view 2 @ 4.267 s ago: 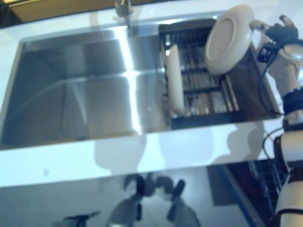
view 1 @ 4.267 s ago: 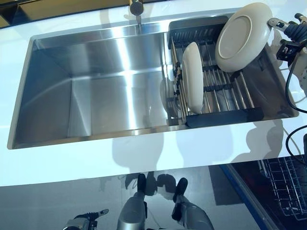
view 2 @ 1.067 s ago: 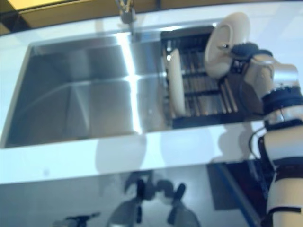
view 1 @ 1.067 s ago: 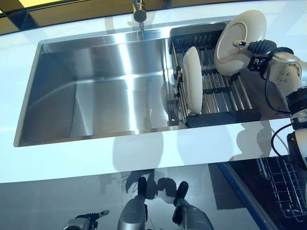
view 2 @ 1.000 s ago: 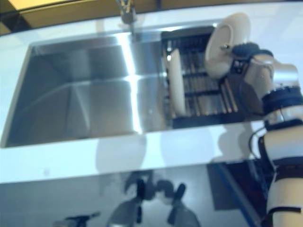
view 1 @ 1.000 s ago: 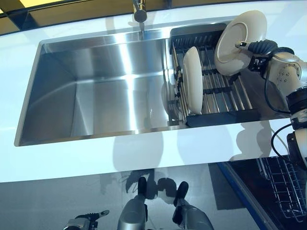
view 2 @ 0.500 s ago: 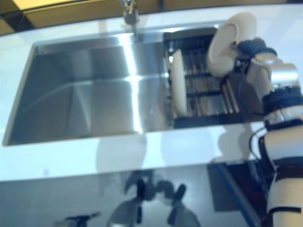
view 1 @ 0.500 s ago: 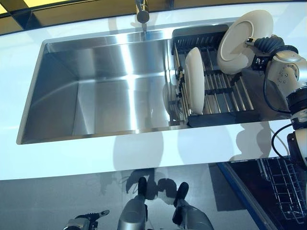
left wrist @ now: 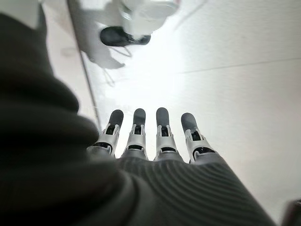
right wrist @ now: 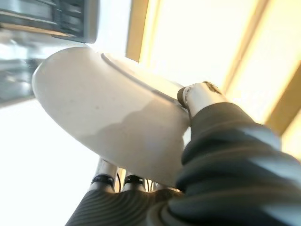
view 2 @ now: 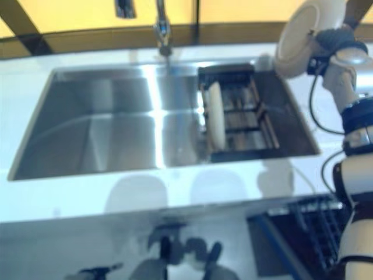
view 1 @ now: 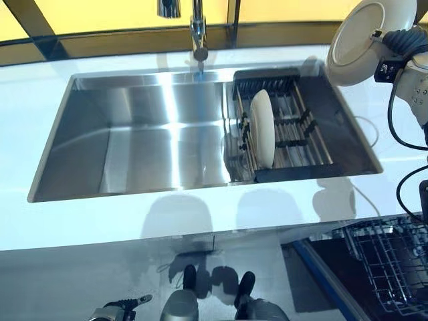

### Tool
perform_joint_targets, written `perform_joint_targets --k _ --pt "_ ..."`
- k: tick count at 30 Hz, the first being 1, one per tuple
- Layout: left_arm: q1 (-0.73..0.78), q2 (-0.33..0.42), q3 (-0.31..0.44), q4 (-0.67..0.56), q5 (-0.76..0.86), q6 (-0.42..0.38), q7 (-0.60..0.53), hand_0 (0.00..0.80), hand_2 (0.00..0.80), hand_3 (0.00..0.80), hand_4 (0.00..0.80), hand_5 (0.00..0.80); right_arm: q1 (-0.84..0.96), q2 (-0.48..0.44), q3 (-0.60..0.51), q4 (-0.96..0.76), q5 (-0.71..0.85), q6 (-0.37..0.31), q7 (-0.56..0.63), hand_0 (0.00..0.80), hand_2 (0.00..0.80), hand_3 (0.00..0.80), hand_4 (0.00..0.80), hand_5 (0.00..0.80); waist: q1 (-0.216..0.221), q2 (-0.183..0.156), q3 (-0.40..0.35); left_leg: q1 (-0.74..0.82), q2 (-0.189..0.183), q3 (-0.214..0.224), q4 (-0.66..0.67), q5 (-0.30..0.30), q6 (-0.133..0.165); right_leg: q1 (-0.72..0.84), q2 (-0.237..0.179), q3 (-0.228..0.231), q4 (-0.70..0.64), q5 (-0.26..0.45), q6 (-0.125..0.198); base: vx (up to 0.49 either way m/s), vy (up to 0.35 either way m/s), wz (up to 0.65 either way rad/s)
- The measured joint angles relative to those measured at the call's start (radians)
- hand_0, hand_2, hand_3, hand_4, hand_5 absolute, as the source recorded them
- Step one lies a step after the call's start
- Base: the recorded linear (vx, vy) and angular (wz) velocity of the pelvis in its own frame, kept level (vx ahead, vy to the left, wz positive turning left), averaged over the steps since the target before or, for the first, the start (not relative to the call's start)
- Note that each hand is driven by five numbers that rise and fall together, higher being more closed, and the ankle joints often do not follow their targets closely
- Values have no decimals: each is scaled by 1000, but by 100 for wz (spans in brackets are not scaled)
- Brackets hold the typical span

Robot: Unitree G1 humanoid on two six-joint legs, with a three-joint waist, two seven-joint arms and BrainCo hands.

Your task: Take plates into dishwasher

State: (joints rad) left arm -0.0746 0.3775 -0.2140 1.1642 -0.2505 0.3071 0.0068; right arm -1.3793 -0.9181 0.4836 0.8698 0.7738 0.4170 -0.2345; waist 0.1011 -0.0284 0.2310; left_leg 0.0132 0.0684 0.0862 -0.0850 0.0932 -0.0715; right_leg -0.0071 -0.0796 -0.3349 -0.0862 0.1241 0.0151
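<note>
My right hand (view 1: 396,41) holds a white plate (view 1: 362,40) high over the counter, past the sink's right end, thumb on its face and fingers behind it. The right wrist view shows the plate (right wrist: 108,113) pinched between thumb (right wrist: 200,96) and fingers (right wrist: 106,176). A second white plate (view 1: 261,127) stands on edge in the black drying rack (view 1: 294,137) at the right of the steel sink (view 1: 160,137). The dishwasher's wire basket (view 1: 388,267) shows at the lower right. My left hand (left wrist: 150,136) hangs low over the floor with straight fingers, holding nothing.
A faucet (view 1: 197,30) rises behind the sink's middle. White counter (view 1: 167,221) runs along the sink's front edge. The open dishwasher's blue-edged door (view 1: 321,277) lies below the counter at the right.
The right hand has lifted the plate up and to the right, clear of the rack. The camera has shifted, so the window and dishwasher basket show more.
</note>
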Motion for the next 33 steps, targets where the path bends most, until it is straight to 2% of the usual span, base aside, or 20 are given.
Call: perform_joint_targets --k 3,8,12,17,20,22,24,26,30,33 --pt "13 5 0 0 1 0 0 0 0 0 0 0 -2 -10 5 -12 -40 1 22 800 800 800 800 800 -10 -20 -50 16 1 26 0 -12 -1 3 1 26 -1 -1 1 12 36 -20" --pt "49 14 0 12 35 1 -12 0 0 0 0 0 -3 -92 74 -56 -130 2 79 800 800 800 800 800 -44 -31 -126 37 4 61 -1 -20 -2 5 4 56 -2 0 2 6 19 -22" --pt "65 20 -1 23 44 -6 -17 0 0 0 0 0 -7 -156 127 -93 -207 2 138 800 800 800 800 800 -65 -29 -161 57 9 95 -2 -24 -2 6 10 84 -3 1 4 -19 5 -26" --pt "70 21 -1 22 89 -19 -28 0 0 0 0 0 -6 -238 161 -144 -294 -3 232 800 800 800 800 800 -113 -29 -174 77 15 149 -4 -30 -5 -2 16 122 -4 8 13 -48 4 -32" --pt "73 22 -1 22 112 -20 -36 0 0 0 0 0 -5 -274 161 -170 -319 -5 282 800 800 800 800 800 -121 -30 -189 82 19 189 -4 -38 -7 -19 19 139 -4 13 21 -47 -2 -36" --pt "73 25 -2 22 120 -26 -37 0 0 0 0 0 8 -304 160 -190 -334 -13 307 800 800 800 800 800 -148 -34 -195 82 20 193 -4 -38 -8 -22 20 140 -3 17 25 -41 4 -21" --pt "74 25 -21 22 120 -36 -40 0 0 0 0 0 36 -333 157 -214 -342 -22 334 800 800 800 800 800 -168 -38 -200 94 22 215 -4 -42 -10 -23 26 165 -4 20 25 -33 11 -25" --pt "74 22 -21 20 120 -37 -47 0 0 0 0 0 72 -361 154 -242 -345 -23 358 800 800 800 800 800 -174 -39 -204 101 22 229 -5 -47 -11 -24 28 178 -4 20 25 -25 1 -29" --pt "76 22 -22 21 122 -37 -54 0 0 0 0 0 219 -414 78 -284 -366 -27 430 800 800 800 800 800 -215 -41 -207 112 21 260 -5 -53 -10 -25 30 204 -4 22 29 -40 -17 -17" --pt "86 17 -22 30 145 -37 -57 0 0 0 0 0 323 -433 10 -306 -371 -28 468 800 800 800 800 800 -226 -41 -206 113 21 278 -5 -59 -6 -35 33 223 -4 25 32 -21 -18 -24"
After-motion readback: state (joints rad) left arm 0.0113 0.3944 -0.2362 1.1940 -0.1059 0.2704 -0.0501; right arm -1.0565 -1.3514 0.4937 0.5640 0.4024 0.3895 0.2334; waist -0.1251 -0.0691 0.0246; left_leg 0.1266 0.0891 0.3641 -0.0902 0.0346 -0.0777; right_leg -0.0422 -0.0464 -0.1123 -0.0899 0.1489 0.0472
